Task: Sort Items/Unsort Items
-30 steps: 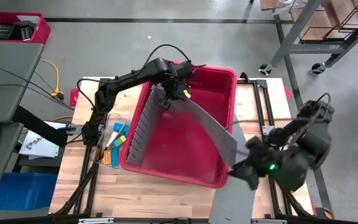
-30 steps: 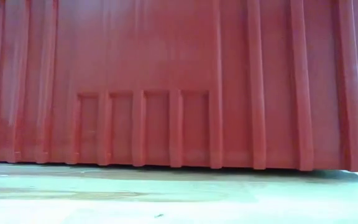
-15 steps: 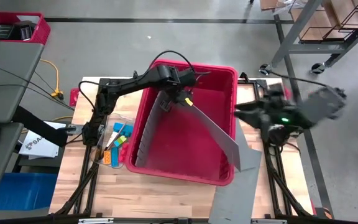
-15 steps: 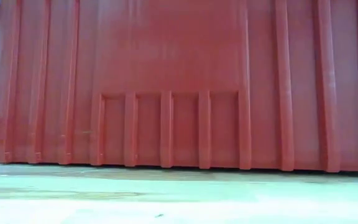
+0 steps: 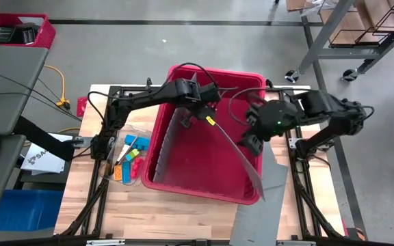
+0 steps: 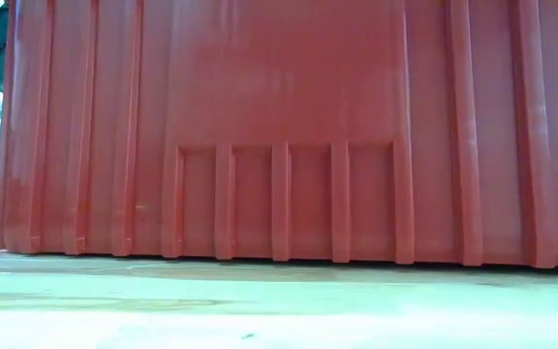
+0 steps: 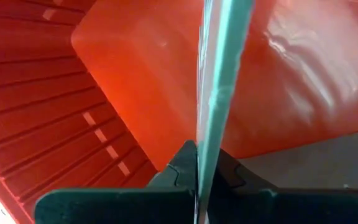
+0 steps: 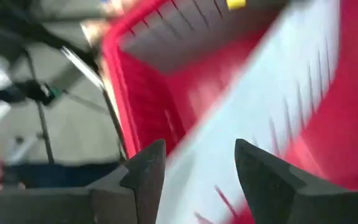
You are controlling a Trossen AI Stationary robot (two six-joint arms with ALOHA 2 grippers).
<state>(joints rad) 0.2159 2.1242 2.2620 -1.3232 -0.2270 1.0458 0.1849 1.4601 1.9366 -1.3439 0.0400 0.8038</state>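
Wooden table (image 5: 183,205) carries a big red bin (image 5: 204,147) in the middle; in the low view its ribbed wall (image 6: 289,126) fills nearly everything. Inside the bin, two grey slotted divider panels: one (image 5: 161,140) leaning along the bin's left wall, a longer one (image 5: 234,147) running diagonally toward the near right corner and poking over the rim. Left gripper (image 5: 200,109) is over the bin's far part, clenched on the long panel's upper end; left wrist view shows the panel edge (image 7: 219,87) pinched between the fingers. Right gripper (image 5: 252,143) is at the bin's right rim, fingers (image 8: 145,177) spread apart, grasping nothing. Items (image 5: 128,160), blue, orange, red pieces, lie in a cluster on the table just left of the bin.
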